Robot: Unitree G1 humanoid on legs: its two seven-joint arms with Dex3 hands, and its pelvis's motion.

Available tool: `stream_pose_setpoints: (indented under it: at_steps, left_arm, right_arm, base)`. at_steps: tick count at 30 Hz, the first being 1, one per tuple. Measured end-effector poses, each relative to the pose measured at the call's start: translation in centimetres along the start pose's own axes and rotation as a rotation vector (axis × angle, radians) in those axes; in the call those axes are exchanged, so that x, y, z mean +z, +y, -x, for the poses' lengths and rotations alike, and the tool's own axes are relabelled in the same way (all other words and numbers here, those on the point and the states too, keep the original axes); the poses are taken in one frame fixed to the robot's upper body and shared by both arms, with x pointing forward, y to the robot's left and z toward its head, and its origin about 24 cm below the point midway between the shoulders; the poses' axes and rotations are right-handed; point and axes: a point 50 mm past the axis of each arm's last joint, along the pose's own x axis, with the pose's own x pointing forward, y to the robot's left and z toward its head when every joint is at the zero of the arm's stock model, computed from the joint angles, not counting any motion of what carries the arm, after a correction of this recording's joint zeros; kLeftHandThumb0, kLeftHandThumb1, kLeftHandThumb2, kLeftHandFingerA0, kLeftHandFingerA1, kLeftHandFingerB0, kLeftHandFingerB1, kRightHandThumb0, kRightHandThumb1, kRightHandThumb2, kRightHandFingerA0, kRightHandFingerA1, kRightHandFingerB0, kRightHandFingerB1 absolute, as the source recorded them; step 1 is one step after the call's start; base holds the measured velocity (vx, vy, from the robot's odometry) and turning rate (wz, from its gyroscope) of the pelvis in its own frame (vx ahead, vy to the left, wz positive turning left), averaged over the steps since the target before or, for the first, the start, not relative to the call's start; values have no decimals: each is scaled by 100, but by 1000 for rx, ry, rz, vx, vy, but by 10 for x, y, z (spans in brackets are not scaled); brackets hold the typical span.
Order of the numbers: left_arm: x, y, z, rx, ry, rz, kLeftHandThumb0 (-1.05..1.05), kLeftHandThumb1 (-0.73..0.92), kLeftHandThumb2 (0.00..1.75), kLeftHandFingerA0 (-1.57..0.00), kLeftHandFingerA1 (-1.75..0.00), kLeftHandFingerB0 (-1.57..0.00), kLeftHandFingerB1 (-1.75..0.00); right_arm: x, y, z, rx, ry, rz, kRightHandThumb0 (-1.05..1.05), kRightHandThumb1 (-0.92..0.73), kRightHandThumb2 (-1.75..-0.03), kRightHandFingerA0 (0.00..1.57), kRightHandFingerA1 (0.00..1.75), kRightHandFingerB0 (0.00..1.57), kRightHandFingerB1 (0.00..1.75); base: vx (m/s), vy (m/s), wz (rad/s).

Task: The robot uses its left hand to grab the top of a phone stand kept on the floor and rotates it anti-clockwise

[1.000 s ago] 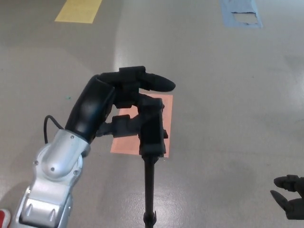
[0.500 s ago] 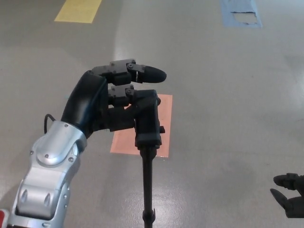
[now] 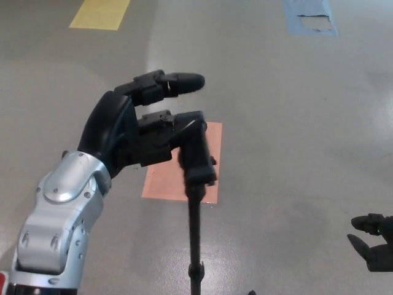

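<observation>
The phone stand (image 3: 195, 184) is seen upright on the floor (image 3: 295, 123), its top in front of the orange patch (image 3: 166, 178). The top of the stand is clasped by the lower fingers (image 3: 161, 126) of the left hand (image 3: 138, 123), while one finger is held out above it. Well to the right of the stand, the right hand (image 3: 371, 243) is seen at the picture's edge; it is open.

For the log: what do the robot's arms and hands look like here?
The left hand is matte black with thick, rounded-tipped fingers, on a silver-grey forearm with small screws and a thin black cable at the wrist. Only the right hand's black edge shows.
</observation>
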Motion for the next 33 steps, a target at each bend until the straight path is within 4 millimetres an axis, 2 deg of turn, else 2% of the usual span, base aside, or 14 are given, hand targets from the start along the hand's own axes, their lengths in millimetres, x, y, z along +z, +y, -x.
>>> stream_pose_setpoints:
  at_steps: [1,2,3,5,10,11,16,17,23,24,25,28,29,33]
  left_arm:
    - [0,0,0,-4,4,3,-79,51,82,-8,-19,0,-4]
    - [0,1,0,-12,11,8,-79,51,82,-8,-19,0,-4]
    - [0,1,0,-18,17,9,-86,54,86,-1,-9,0,-1]
    - [1,2,1,-53,39,4,-86,53,88,0,-9,0,-3]
    - [4,2,4,-122,65,-15,-90,54,90,0,-6,0,0]
    - [5,3,4,-136,70,-19,-90,61,62,0,0,0,0]
    - [7,1,5,-243,99,-55,-87,59,61,0,0,0,0]
    - [8,1,5,-259,101,-60,-89,51,88,0,-5,0,0]
    - [12,0,6,-361,120,-92,-91,53,91,0,-4,0,0]
    - [12,1,7,-370,122,-93,-101,68,101,0,-6,0,0]
    - [12,1,7,-371,123,-93,-94,77,108,0,-11,0,-5]
    - [13,8,10,-358,116,-81,-89,78,109,0,-12,0,-10]
    - [12,12,11,-339,115,-73,-88,75,95,0,-4,0,-3]
    - [1,44,18,-175,133,-11,-89,76,96,0,-3,0,0]
  right_arm:
    - [0,0,0,0,-1,0,-77,-72,-103,10,45,3,21]
    - [1,-1,0,-1,-3,1,-77,-72,-103,10,45,3,21]
    - [2,-1,0,-1,-5,1,-75,-72,-102,10,45,3,22]
    - [7,-3,0,-5,-15,4,-70,-71,-104,5,44,0,24]
    - [13,-6,0,-7,-29,8,-70,-72,-104,4,43,1,24]
    - [14,-6,0,-6,-31,9,-77,-73,-101,6,42,7,21]
    - [16,-7,0,1,-32,12,-75,-72,-100,6,42,7,21]
    - [16,-7,0,1,-32,12,-68,-71,-102,3,42,3,25]
    - [21,-12,1,3,-35,15,-68,-72,-102,5,43,1,25]
    - [22,-13,1,2,-36,16,-67,-71,-101,6,43,1,26]
    - [22,-13,1,1,-37,16,-67,-72,-102,6,43,1,25]
    - [25,-16,1,0,-37,21,-67,-72,-102,5,43,1,25]
    - [25,-16,1,1,-36,22,-69,-72,-101,9,44,1,24]
    - [25,-16,2,7,-32,29,-68,-72,-101,10,45,0,25]
  base:
    - [0,0,0]
    - [0,0,0]
    - [0,0,0]
    - [0,0,0]
    - [0,0,0]
    - [0,0,0]
    - [0,0,0]
    - [0,0,0]
    - [0,0,0]
    - [0,0,0]
    - [0,0,0]
    - [0,0,0]
    - [0,0,0]
    - [0,0,0]
